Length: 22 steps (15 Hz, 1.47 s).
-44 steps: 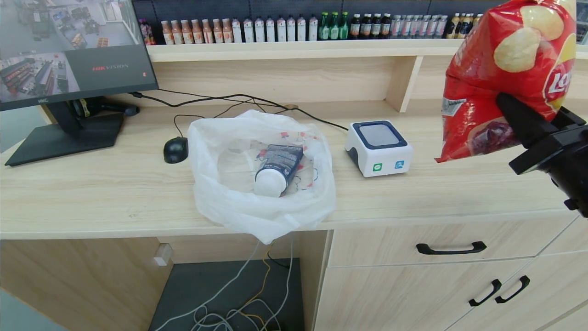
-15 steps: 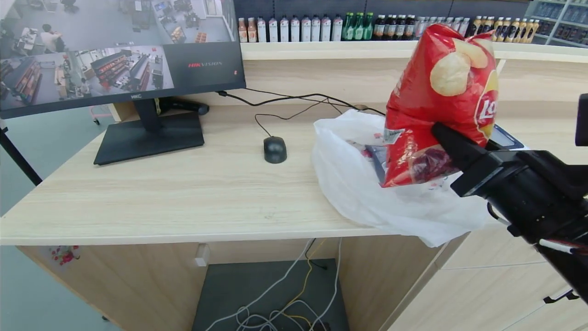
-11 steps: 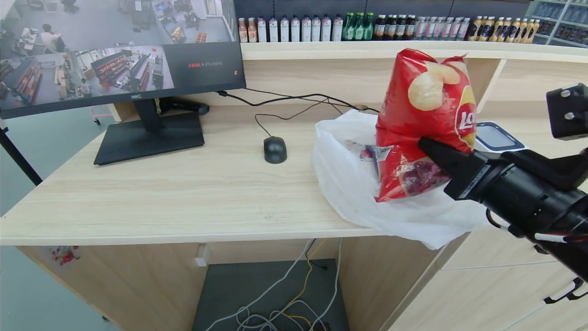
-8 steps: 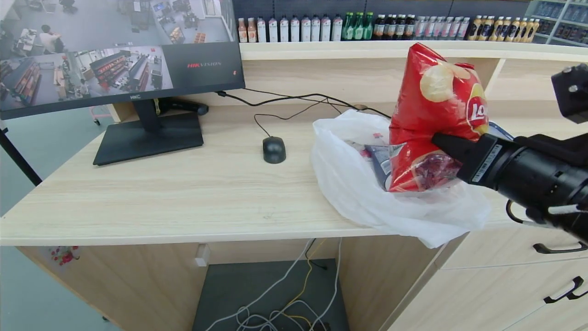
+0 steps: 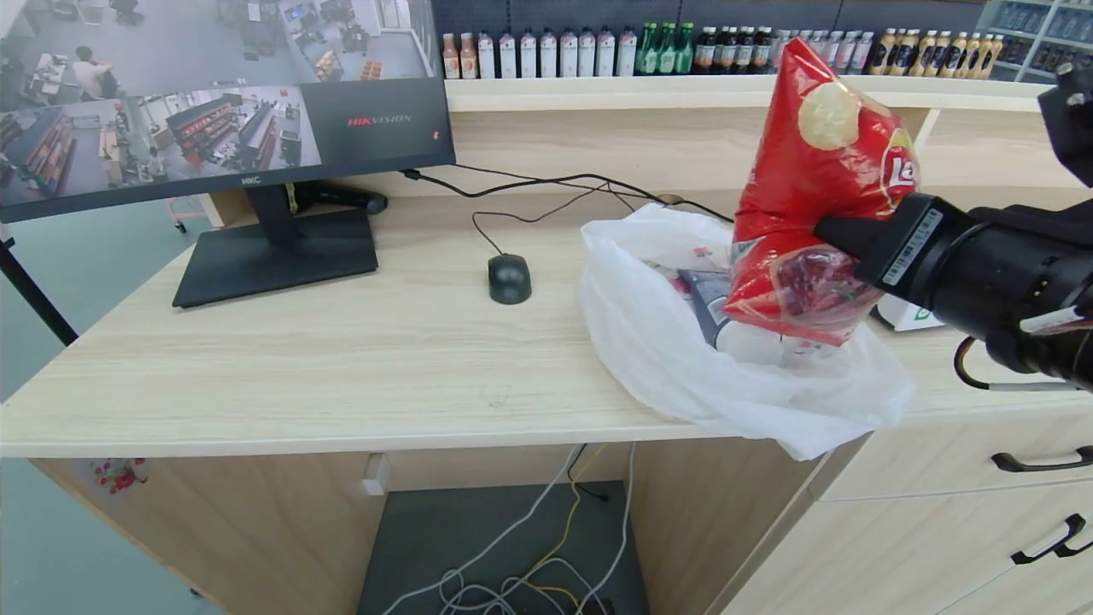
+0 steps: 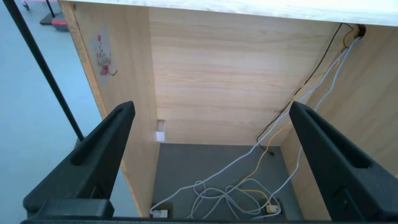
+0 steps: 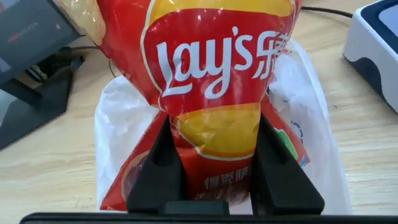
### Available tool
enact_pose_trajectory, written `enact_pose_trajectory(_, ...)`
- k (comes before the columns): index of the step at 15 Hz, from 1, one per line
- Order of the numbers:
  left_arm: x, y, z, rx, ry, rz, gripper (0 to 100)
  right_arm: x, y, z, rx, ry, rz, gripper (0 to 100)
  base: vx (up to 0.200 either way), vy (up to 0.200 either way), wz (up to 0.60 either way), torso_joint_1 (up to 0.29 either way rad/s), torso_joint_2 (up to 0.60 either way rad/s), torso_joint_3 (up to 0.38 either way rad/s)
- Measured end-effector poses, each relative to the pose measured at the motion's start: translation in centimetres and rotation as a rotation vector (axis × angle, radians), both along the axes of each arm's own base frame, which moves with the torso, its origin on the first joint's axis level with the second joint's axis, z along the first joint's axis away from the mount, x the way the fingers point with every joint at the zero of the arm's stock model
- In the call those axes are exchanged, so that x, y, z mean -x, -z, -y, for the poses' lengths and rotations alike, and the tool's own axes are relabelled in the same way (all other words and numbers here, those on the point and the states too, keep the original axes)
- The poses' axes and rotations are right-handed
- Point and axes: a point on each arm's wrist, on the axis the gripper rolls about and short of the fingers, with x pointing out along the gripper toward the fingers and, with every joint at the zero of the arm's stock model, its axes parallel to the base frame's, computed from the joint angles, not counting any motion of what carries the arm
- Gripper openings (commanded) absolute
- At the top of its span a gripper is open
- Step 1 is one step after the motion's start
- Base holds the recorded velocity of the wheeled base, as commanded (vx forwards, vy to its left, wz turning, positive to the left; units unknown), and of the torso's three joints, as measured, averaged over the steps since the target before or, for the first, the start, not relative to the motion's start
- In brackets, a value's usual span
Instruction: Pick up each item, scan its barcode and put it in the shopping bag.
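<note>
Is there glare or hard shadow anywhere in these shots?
Head view: small glints on the crinkled lower end of the chip bag, only soft shadow beside the mouse. Right wrist view: faint sheen on the bag. Left wrist view: shaded space under the counter.

1. Chip bag (image 5: 824,162): red, glossy, printed with potato chips and a yellow patch. It stands upright with a slight tilt at the upper right of the head view. Its lower part is clamped between the fingers of the right hand (image 7: 214,134), above the open mouth of the shopping bag.
2. Shopping bag (image 5: 666,359): white, translucent plastic, mouth open upward. It lies on the bench at right of centre, with one fold hanging over the front edge.
3. Dark tube (image 5: 707,303): lies inside the shopping bag, partly hidden by the chip bag.
4. Scanner (image 7: 376,43): white box, dark blue top, just beside the shopping bag.
</note>
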Motion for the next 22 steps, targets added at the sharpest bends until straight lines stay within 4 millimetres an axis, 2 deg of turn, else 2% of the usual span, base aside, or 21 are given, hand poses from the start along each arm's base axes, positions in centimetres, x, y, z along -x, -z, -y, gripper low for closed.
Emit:
enact_pose_trajectory(5, 0.0, 0.0, 0.0, 0.000, 0.000, 0.000, 100, -0.1, 1.8, -2.9, -0.008, 0.011, -0.055, 0, 0.000, 0.000, 0.00, 0.000, 0.00, 0.000)
enact_pose_trajectory(7, 0.0, 0.0, 0.0, 0.000, 0.000, 0.000, 100, -0.1, 2.5, -3.4, 0.005, 0.006, -0.075, 0, 0.000, 0.000, 0.00, 0.000, 0.00, 0.000)
enact_pose_trajectory(13, 0.0, 0.0, 0.0, 0.000, 0.000, 0.000, 100, -0.6, 2.8, -3.5, 0.022, 0.015, -0.086, 0, 0.000, 0.000, 0.00, 0.000, 0.00, 0.000)
enact_pose_trajectory(18, 0.0, 0.0, 0.0, 0.000, 0.000, 0.000, 100, -2.1, 2.2, -2.3, 0.002, 0.091, -0.069, 0, 0.000, 0.000, 0.00, 0.000, 0.00, 0.000)
enact_pose_trajectory(22, 0.0, 0.0, 0.0, 0.000, 0.000, 0.000, 100, -2.2, 2.6, -2.0, 0.023, 0.123, -0.073, 0, 0.000, 0.000, 0.00, 0.000, 0.00, 0.000)
